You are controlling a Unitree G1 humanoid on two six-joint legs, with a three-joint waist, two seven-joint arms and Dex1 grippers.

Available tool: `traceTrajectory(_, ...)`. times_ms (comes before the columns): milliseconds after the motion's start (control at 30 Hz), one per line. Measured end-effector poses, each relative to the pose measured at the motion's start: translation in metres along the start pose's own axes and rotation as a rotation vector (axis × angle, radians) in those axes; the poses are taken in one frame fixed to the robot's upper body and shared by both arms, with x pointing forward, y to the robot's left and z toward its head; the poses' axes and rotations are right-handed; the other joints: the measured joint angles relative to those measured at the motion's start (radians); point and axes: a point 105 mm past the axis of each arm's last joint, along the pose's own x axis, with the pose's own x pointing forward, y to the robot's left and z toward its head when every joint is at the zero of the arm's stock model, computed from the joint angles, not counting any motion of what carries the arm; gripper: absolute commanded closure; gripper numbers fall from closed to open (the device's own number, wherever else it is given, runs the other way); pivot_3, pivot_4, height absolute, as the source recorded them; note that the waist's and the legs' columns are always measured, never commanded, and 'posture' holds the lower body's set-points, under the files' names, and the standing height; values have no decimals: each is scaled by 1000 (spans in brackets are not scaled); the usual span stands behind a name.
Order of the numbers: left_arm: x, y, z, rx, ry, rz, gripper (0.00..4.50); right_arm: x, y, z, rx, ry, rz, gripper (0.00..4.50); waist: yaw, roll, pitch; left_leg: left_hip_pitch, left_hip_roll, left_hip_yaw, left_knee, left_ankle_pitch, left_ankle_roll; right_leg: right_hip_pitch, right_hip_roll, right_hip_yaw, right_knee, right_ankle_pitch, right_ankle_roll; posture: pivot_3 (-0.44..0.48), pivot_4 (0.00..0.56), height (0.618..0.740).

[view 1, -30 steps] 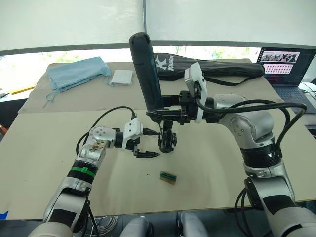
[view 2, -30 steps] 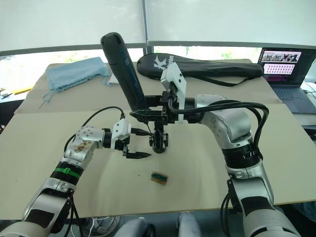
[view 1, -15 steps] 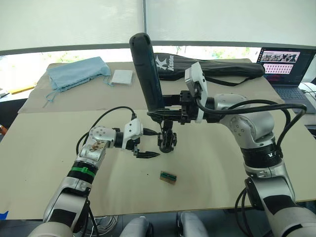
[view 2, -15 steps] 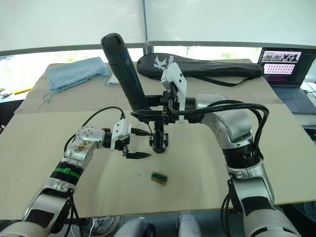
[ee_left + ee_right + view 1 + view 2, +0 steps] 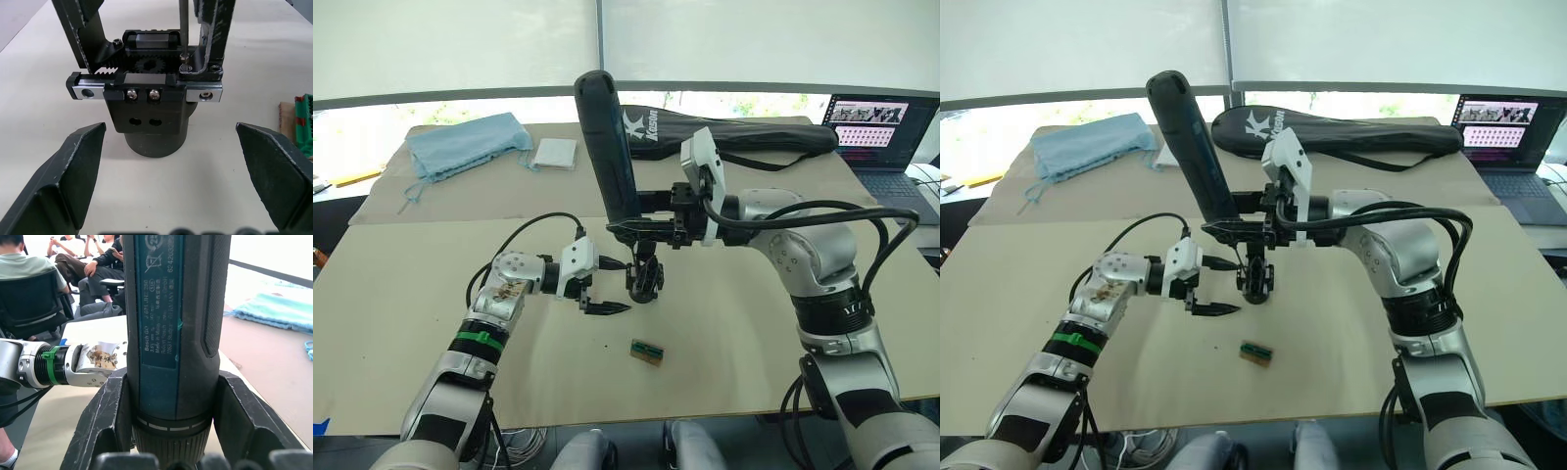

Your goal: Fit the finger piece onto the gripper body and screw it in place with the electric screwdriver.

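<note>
The gripper body (image 5: 644, 280) stands upright mid-table, one black finger rising from its toothed rail (image 5: 146, 91). On the rail's other end sits the finger piece (image 5: 215, 29). My right gripper (image 5: 642, 227) is shut on the electric screwdriver (image 5: 607, 147), a thick black tool tilted slightly, held above the body. Its thin bit (image 5: 182, 24) comes down onto a screw (image 5: 184, 58) at the finger piece's base. My left gripper (image 5: 603, 306) is open beside the body, low over the table, its fingers (image 5: 63, 181) apart and touching nothing.
A small green-topped block (image 5: 646, 352) lies near the front edge. At the back are a blue cloth (image 5: 465, 142), a white pad (image 5: 555, 153), a black racket bag (image 5: 734, 135) and a laptop (image 5: 876, 132). Seated people (image 5: 34, 279) appear beyond the table.
The screwdriver's top has shifted slightly to the right in my right gripper. The left gripper and the gripper body have stayed where they were.
</note>
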Motion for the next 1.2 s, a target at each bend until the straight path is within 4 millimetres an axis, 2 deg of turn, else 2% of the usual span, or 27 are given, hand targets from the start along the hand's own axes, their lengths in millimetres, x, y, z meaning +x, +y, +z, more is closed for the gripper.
traceTrajectory(433, 31, 9, -7, -38, -25, 35, 0, -5, 8, -5, -97, -42, 24, 2599, 3, 0, 0, 0, -1, 0, 3, 0, 0, 1, 0, -1, 0, 0, 0, 0, 150, 736)
traceTrajectory(533, 38, 12, -8, -38, -25, 43, 844, -5, 8, -6, -100, -43, 29, 2599, 3, 0, 0, 0, -1, 0, 4, 0, 0, 1, 0, 0, 0, 0, 0, 0, 150, 736)
traceTrajectory(633, 42, 9, -12, -38, -24, 20, 2209, -6, 8, -8, -101, -52, 26, 2599, 5, 0, 0, 0, -1, -1, 4, 0, 0, 2, 0, -1, -1, 0, 0, 0, 150, 736)
traceTrajectory(900, 44, 12, -15, -35, -23, 17, 2193, -16, 7, -19, -110, -45, 86, 2599, 8, -2, -3, 4, 0, -1, 7, 0, 0, 5, -1, 1, 0, 0, 0, 0, 150, 736)
traceTrajectory(1200, 45, 12, -19, -45, -13, 15, 2193, -15, -8, -24, -39, -40, 66, 2599, 8, -8, -15, 4, 2, -1, 7, -1, 0, 4, -4, 7, 0, 0, 0, 0, 150, 736)
